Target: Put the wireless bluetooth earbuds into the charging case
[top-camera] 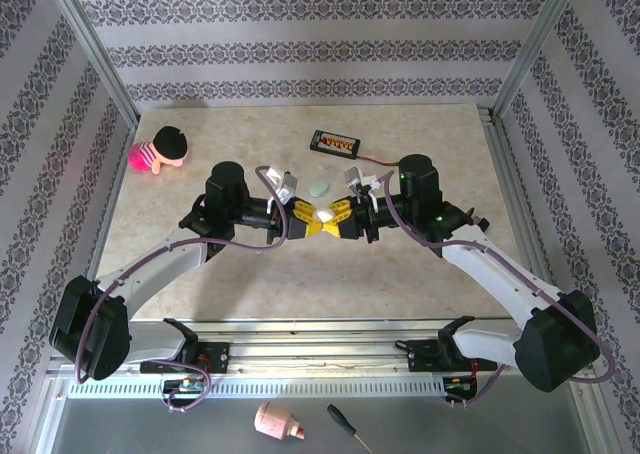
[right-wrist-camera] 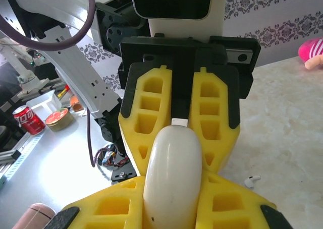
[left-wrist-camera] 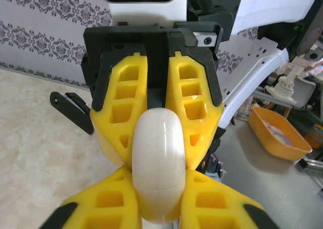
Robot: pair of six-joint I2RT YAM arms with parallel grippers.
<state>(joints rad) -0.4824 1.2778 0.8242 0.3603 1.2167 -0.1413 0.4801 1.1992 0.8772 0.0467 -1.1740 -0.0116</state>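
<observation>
Left fingers [left-wrist-camera: 106,206] and right fingers [right-wrist-camera: 113,214] pinching opposite ends of charging case [left-wrist-camera: 158,158], long axis between them; earbud [right-wrist-camera: 251,180] on counter [right-wrist-camera: 287,138], nearer left arm.

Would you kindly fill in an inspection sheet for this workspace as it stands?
Surface: beige marbled table.
Job's things: white case gripped from both ends; white earbud lying on the table; mint piece just beyond the grippers.
Clutter: doll far left; black board far middle.
Grippers: left gripper and right gripper tip to tip, both shut on the case.
Cables: purple cable along each arm; red wire from the board.
Surroundings: patterned walls; screwdriver and pink item in front of the bases.
</observation>
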